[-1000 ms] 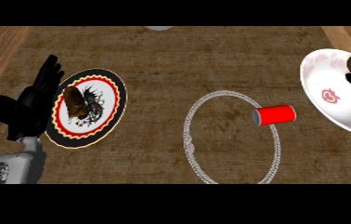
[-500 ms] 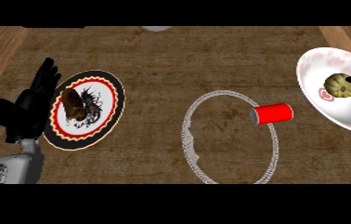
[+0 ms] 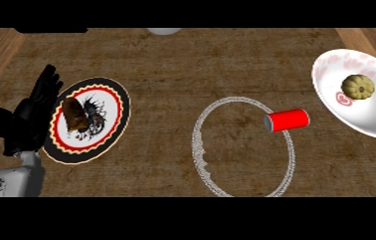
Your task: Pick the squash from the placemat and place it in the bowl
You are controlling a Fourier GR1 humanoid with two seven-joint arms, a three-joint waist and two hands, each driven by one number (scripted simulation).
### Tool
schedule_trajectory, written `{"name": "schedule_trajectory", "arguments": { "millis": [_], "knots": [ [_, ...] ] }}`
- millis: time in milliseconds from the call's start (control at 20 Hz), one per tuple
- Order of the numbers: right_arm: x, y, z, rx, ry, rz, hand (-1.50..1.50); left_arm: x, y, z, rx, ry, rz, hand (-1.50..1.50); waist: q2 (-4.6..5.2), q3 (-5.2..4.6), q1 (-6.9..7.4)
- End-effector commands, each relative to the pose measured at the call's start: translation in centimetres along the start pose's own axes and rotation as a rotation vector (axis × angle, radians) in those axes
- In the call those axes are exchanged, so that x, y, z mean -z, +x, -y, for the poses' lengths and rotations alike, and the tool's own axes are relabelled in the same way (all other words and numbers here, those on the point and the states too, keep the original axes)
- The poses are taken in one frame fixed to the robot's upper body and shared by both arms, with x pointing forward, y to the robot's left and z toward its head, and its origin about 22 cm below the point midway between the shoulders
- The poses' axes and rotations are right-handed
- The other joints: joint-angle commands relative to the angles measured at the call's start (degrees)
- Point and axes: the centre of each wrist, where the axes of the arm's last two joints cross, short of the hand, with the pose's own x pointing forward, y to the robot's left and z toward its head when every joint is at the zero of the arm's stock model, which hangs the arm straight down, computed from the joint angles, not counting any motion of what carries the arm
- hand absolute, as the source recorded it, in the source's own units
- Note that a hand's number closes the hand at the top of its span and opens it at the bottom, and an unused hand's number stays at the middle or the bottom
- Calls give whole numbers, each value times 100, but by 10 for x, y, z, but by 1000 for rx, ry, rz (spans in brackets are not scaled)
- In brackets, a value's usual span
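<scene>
Head view. The squash (image 3: 359,86), a small ribbed tan gourd, lay inside the white bowl (image 3: 332,69) at the 3 o'clock edge of the frame, resting just above the red mark on the bowl's floor. The bowl carried a faint pink pattern along its rim and was cut off by the right border.

Toward 4 o'clock from the centre, a red cup (image 3: 287,120) lay on its side across the right arc of a thin, pale ring-shaped placemat (image 3: 200,149), which sat on the dark wooden counter (image 3: 183,64). The cup was near the bowl but apart from it.

At 9 o'clock sat a round plate (image 3: 109,114) with a black outer band, a red and yellow scalloped ring and a white centre bearing a dark design. A brown, lumpy object (image 3: 75,115) rested on the plate's left part; I could not tell what it was.

My left hand (image 3: 31,117) showed at the 9 o'clock edge, just beside the plate's left rim, its fingers straight and pointing up toward 12 o'clock, grasping nothing. Its grey forearm (image 3: 21,179) entered from 7 o'clock.

My right hand did not appear in this view.

A pale, rounded object (image 3: 163,31) was partly visible at 12 o'clock, cut off by the upper border.
</scene>
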Motion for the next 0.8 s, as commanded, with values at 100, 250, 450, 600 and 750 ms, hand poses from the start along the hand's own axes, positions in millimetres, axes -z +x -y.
{"name": "schedule_trajectory", "arguments": {
  "millis": [100, 250, 450, 600, 750],
  "knots": [
    [-17, -28, 77, 53, 26, -30, -150, -4, 0, 22, 3, 11, 2, 0, -19, -10, -64],
    [-30, -44, 132, 99, 10, -15, -150, -4, 2, 3, -17, -2, -2, 0, 1, -2, -17],
    [-49, -61, 161, 191, 88, -14, -150, -9, 0, 14, -3, 2, 2, 0, -3, -2, -13],
    [-70, -84, 168, 203, 86, 16, -150, 1, -6, -3, 8, 14, 6, 0, 3, -7, 9],
    [-73, -71, 189, 221, 103, 52, -150, 2, 5, 9, -4, 1, -12, 0, -1, -9, 11]
  ]
}}
